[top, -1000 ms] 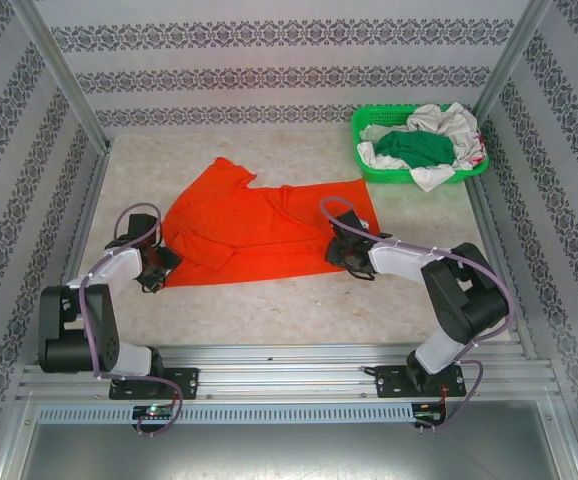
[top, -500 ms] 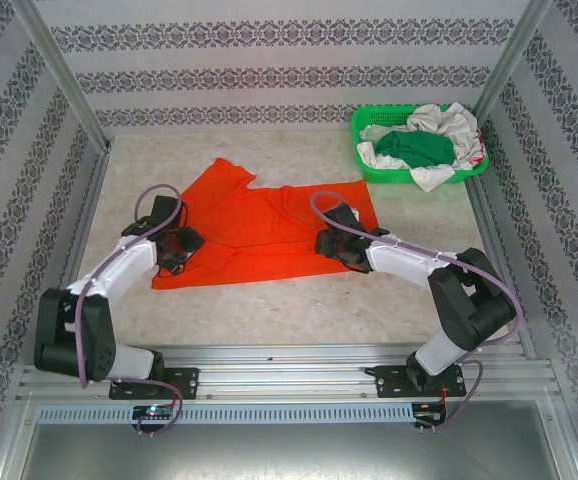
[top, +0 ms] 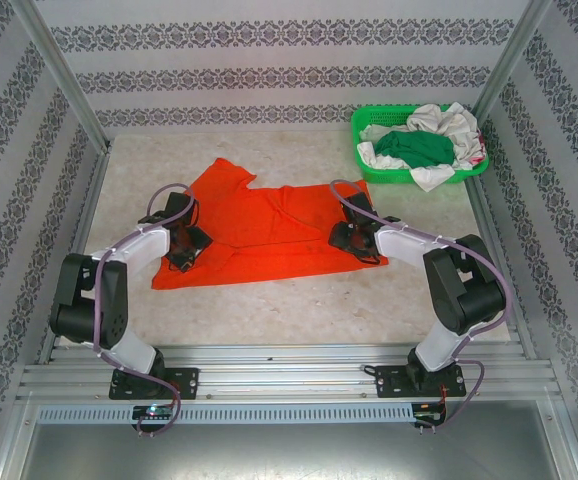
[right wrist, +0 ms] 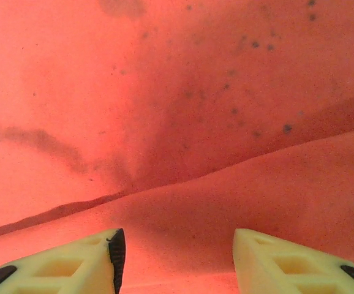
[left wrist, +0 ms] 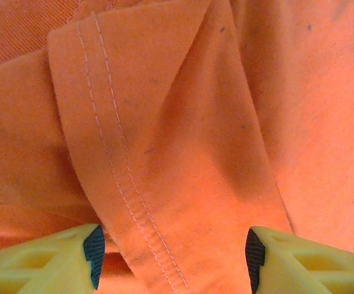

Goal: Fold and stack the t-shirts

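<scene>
**Two grippers on an orange shirt spread across a desk**

Seen from above, an orange shirt [top: 269, 235] lies mostly flat at the centre of a pale desk [top: 269, 315], with one sleeve pointing to 11 o'clock. The left gripper [top: 184, 245] sits on the shirt's 9 o'clock side. Its jaws stand apart, and a stitched fold of the cloth runs up between them without being squeezed. The right gripper [top: 347, 238] sits on the shirt's 3 o'clock side, with its jaws parted over smooth cloth and holding nothing. At 1 o'clock on the desk, a basket [top: 399, 178] holds a green shirt [top: 414, 148] lying on a white shirt [top: 449, 120].
</scene>
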`<state>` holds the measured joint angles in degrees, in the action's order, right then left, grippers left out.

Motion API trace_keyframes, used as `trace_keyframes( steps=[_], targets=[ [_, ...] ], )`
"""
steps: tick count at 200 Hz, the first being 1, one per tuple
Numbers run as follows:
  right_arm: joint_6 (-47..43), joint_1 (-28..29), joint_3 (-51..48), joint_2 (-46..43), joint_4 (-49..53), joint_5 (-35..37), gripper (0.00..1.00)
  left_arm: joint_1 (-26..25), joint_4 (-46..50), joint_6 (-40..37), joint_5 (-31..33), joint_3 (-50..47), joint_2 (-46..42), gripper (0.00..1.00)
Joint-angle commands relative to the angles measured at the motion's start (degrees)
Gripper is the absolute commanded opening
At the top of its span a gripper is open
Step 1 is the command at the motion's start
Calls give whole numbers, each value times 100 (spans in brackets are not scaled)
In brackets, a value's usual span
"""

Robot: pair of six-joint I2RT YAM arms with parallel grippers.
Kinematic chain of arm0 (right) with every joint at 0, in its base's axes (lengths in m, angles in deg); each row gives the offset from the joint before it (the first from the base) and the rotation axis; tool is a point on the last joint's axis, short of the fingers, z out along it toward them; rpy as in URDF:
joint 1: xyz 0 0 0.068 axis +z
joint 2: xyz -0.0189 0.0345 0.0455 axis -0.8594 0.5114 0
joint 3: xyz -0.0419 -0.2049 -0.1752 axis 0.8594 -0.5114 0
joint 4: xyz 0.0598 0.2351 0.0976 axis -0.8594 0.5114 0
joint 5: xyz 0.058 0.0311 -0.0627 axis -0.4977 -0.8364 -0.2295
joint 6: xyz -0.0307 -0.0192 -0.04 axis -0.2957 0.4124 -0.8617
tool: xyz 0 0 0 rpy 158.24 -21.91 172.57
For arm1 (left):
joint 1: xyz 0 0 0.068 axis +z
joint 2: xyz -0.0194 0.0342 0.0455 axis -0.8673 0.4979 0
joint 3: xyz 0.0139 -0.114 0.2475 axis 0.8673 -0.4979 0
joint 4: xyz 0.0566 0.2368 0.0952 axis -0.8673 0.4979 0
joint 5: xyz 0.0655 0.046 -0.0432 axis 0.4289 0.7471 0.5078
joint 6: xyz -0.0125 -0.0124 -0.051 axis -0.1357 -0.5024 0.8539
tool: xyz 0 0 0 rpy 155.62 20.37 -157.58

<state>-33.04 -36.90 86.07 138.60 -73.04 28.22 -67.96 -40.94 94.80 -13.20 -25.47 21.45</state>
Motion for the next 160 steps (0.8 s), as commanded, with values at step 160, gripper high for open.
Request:
trace_keyframes(
  steps=[160],
  targets=[
    [243, -263, 203, 489, -264, -221, 53, -10, 1, -222, 296, 36, 113, 63]
  ],
)
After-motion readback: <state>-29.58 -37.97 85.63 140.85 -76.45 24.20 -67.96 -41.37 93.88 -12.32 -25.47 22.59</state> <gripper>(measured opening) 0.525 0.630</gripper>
